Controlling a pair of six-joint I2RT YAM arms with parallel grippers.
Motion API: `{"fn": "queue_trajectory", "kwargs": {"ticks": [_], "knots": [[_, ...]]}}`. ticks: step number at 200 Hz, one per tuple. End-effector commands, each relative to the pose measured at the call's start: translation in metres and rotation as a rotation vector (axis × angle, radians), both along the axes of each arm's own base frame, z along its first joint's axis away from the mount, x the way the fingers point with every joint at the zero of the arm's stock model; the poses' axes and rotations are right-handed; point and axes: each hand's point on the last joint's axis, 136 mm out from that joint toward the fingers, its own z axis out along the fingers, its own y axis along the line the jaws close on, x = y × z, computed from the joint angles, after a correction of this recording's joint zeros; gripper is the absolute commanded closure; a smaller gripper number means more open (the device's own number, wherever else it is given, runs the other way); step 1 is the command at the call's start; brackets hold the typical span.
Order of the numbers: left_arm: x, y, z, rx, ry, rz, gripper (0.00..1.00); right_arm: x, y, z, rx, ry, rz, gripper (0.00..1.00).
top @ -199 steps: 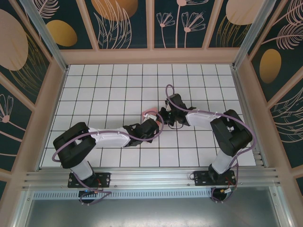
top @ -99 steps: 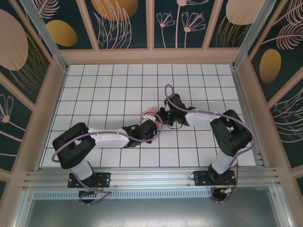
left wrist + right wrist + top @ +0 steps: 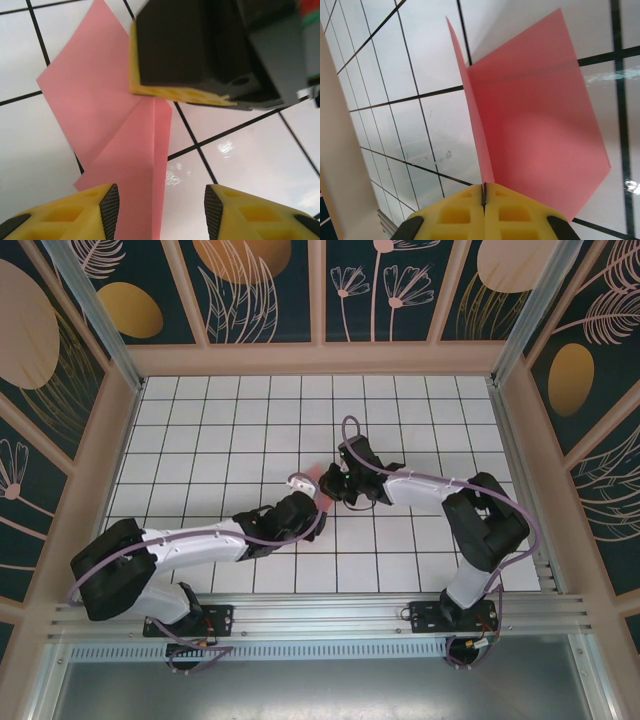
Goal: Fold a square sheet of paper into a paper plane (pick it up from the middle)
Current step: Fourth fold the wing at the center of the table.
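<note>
From above, both arms reach to the middle of the tiled counter (image 3: 200, 440). The left claw (image 3: 303, 487) and right claw (image 3: 328, 485) meet there over a small patch of pink, the square sheet of paper (image 3: 317, 476). From this height I cannot tell how either claw is set.

In the left wrist view, the sheet (image 3: 110, 110) is held up off the counter (image 3: 250, 165) by the right claw, already creased. One flap spreads flat to the upper left and a narrower folded strip runs down toward the camera. The left claw (image 3: 159, 210) hangs over the strip's near end with its yellow fingers (image 3: 107, 212) moderately apart, holding nothing. At the top, the right claw (image 3: 180, 92) holds the paper where the folds meet.

In the right wrist view, the right claw (image 3: 484, 195) is fully closed, its two pads pressed together on the sheet's (image 3: 535, 130) crease. One thin panel stands on edge from the pinch, and the broad panel leans away over the counter (image 3: 420, 75).

The paper looks very light, thin and limp, so it should bend wherever it is unsupported and take a crease readily. It could also tear, or crumple under a hard squeeze, and slide on the glossy tiles. The doubled, stiffer crease line near the middle seems the safest place to grip. A loose single-layer corner would probably just flop.
</note>
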Motion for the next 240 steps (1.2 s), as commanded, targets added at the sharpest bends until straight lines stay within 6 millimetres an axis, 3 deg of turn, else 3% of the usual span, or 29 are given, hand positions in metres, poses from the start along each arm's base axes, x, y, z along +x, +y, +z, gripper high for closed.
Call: {"fn": "queue_trajectory", "kwargs": {"ticks": [1,58,87,207,240], "knots": [[0.002,0.006,-0.017,0.114,0.013,0.002,0.51,0.008,0.005,0.000,-0.013,0.010,-0.041,1.00],[0.012,0.020,-0.033,0.243,-0.005,0.053,0.61,0.009,0.005,-0.003,-0.031,0.017,-0.049,1.00],[0.015,0.016,-0.034,0.250,-0.010,0.051,0.72,0.010,0.004,-0.003,-0.045,0.014,-0.050,1.00],[0.014,0.014,-0.042,0.227,-0.004,0.048,0.98,0.010,0.002,-0.004,-0.073,0.007,-0.042,1.00],[0.010,0.011,-0.044,0.151,0.010,0.062,1.00,0.012,-0.006,0.004,-0.076,-0.028,-0.034,0.86]]}}
